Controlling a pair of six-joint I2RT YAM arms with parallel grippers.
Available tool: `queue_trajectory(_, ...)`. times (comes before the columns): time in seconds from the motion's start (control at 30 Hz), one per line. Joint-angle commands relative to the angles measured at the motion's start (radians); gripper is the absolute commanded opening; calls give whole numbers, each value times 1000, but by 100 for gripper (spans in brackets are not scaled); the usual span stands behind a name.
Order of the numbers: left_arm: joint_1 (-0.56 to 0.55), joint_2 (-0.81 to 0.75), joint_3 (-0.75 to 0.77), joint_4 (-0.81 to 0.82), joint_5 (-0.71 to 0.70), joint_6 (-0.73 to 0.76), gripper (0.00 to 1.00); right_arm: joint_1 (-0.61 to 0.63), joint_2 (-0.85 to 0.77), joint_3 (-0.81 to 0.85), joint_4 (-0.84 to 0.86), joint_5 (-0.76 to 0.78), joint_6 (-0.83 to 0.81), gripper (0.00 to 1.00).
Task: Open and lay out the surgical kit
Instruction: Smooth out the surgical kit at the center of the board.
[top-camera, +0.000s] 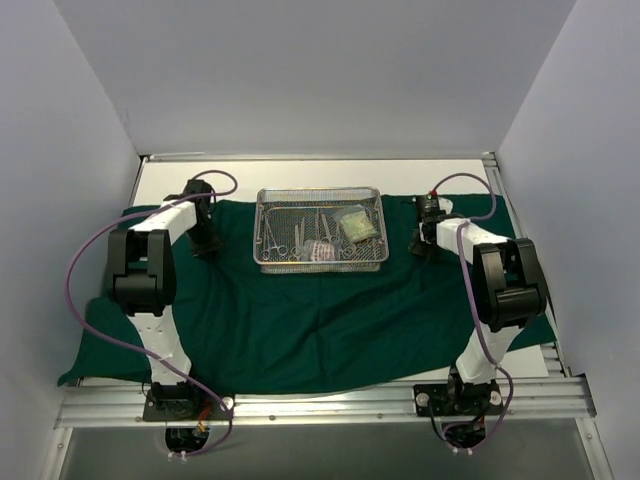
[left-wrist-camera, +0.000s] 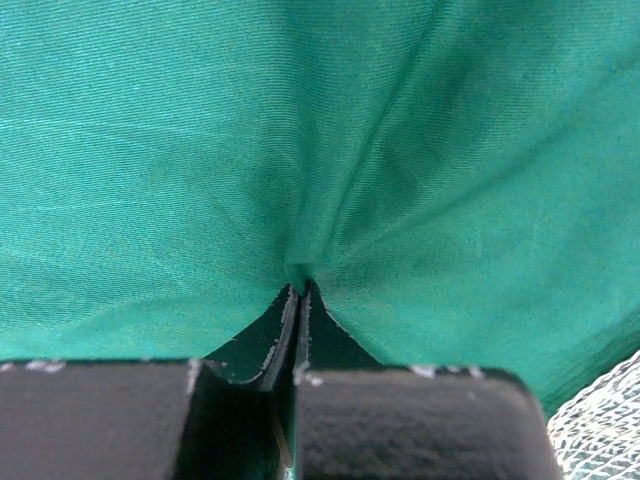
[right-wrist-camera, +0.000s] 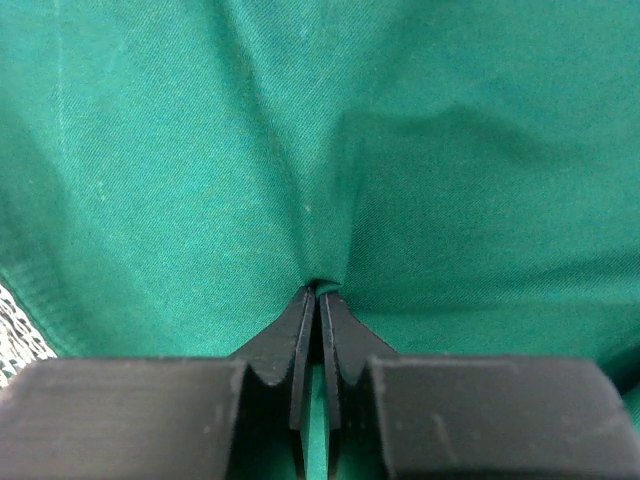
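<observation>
Over the white table (top-camera: 165, 185) lies the dark green cloth wrap (top-camera: 300, 325), spread open. On its far middle sits the rectangular silver wire-mesh tray (top-camera: 320, 266), holding slim steel scissor-handled instruments (top-camera: 298, 238) and two clear packets (top-camera: 357, 226). My left gripper (left-wrist-camera: 300, 288) is clamped on a fold of cloth left of the tray. My right gripper (right-wrist-camera: 318, 290) pinches another fold on the tray's right.

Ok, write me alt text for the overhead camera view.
A dark green cloth lies spread open across a white table, with a wire-mesh tray of steel instruments and clear packets at its far middle. The left arm and right arm reach to either side of the tray, jaws down on the cloth.
</observation>
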Motion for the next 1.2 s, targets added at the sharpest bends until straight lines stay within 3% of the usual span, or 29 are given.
queue_trajectory(0.0,14,83,87,4,-51,15,2,-14,102,24,-67,-1,0,0)
queue_trajectory(0.33,21,368,553,-135,-42,4,2,-132,263,240,-76,-52,15,0)
queue_trajectory(0.63,26,587,968,-239,-19,-5,2,-168,433,518,-93,-62,9,0)
queue_trajectory(0.9,40,651,1056,-249,-11,-15,3,-169,532,676,-139,-76,3,0)
queue_trajectory(1.07,40,618,1032,-235,-19,-1,14,-169,489,665,-147,-79,-11,17)
queue_trajectory(1.13,72,582,1026,-232,-16,-1,31,-169,458,665,-163,-78,-20,26)
queue_trajectory(1.17,74,563,1018,-229,-14,1,36,-168,422,665,-168,-78,-28,36)
